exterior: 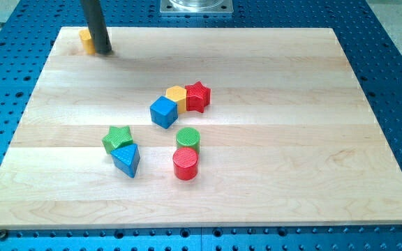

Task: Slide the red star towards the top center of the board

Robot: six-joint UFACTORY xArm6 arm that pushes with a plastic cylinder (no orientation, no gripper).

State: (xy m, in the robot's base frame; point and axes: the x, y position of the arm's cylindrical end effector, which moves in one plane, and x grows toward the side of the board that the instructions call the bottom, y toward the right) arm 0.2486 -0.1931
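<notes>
Rod-ended arm, no claw seen, so no open or closed state; my tip [103, 51] is set at the wooden board's [271, 174] top-left, touching a partly hidden yellow block [86, 40]. Red star-shaped block [198, 96] is found near the board's upper centre, beside a yellow block [176, 95].

Bright, even overhead lighting; no harsh glare. The pale wooden tabletop [271, 167] shows a soft sheen near the view's top centre. Shadows are short and diffuse, lying close under each block, e.g. the red cylinder block [185, 164]. The dark straight rod [95, 24] is slightly soft. Focus is otherwise sharp; mild perspective narrowing toward the top.
</notes>
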